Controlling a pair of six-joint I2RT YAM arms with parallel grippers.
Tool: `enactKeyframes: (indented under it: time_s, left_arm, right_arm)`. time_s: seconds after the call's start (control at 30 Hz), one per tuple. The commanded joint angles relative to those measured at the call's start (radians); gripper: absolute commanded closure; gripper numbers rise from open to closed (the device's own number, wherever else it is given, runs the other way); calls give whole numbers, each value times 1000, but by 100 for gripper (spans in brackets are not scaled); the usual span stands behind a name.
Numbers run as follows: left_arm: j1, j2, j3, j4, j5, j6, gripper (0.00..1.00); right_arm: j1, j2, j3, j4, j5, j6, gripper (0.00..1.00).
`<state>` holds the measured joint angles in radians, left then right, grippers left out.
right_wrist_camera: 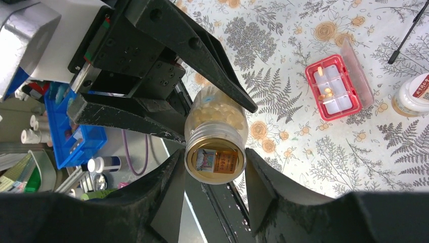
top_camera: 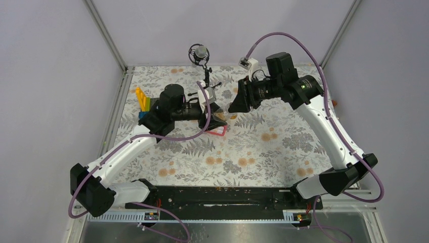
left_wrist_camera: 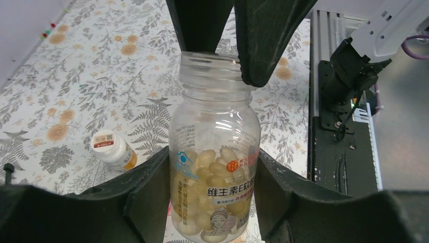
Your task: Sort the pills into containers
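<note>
A clear yellowish bottle (left_wrist_camera: 215, 131), half full of pale yellow pills (left_wrist_camera: 212, 174), hangs above the cloth. My left gripper (left_wrist_camera: 212, 172) is shut on its body. The uncapped threaded neck (right_wrist_camera: 215, 159) points at the right wrist camera, and my right gripper (right_wrist_camera: 215, 172) is closed on it, a finger touching each side. The pink compartment box (right_wrist_camera: 349, 109) lies open on the cloth with a few pills (right_wrist_camera: 328, 92) in it, just under the left gripper (top_camera: 212, 119) in the top view. The white-capped bottle (left_wrist_camera: 112, 149) stands near it. My right gripper (top_camera: 235, 104) meets the left one mid-table.
A blue, yellow and green toy-brick block (top_camera: 143, 101) sits at the left of the cloth behind the left arm. A black stand with a round head (top_camera: 200, 53) rises at the back. The black rail (top_camera: 217, 195) runs along the near edge.
</note>
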<state>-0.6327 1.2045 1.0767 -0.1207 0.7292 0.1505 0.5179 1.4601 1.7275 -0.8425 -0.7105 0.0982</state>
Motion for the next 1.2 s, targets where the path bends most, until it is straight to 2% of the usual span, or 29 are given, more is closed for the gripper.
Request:
enactKeyframes:
  time_s: [0.0, 0.2, 0.37, 0.57, 0.8, 0.9, 1.0, 1.07, 1.17]
  left_arm:
    - [-11, 10, 94, 12, 64, 44, 100]
    - [-33, 19, 112, -28, 73, 61, 100]
    - [-42, 26, 111, 9, 72, 35, 100]
    - [-43, 3, 30, 243, -15, -98, 100]
    - [-43, 9, -24, 464, -102, -223, 100]
    - [-43, 21, -27, 470, -93, -190, 100]
    - [-42, 21, -11, 403, -91, -94, 100]
    - [-43, 23, 10, 345, -106, -32, 100]
    - [-45, 32, 20, 349, -134, -22, 100]
  right_arm:
    - [36, 8, 21, -108, -75, -119, 62]
    - [52, 2, -25, -90, -77, -118, 62]
    - [61, 8, -33, -80, -92, -118, 62]
    - [66, 7, -56, -56, -115, -104, 61]
    - [68, 15, -95, 9, -116, 22, 60]
    - [73, 22, -96, 6, -121, 31, 60]
    - [74, 36, -73, -64, -94, -7, 60]
    - [75, 48, -56, -121, -49, -28, 60]
    - [77, 69, -42, -138, 46, 16, 60]
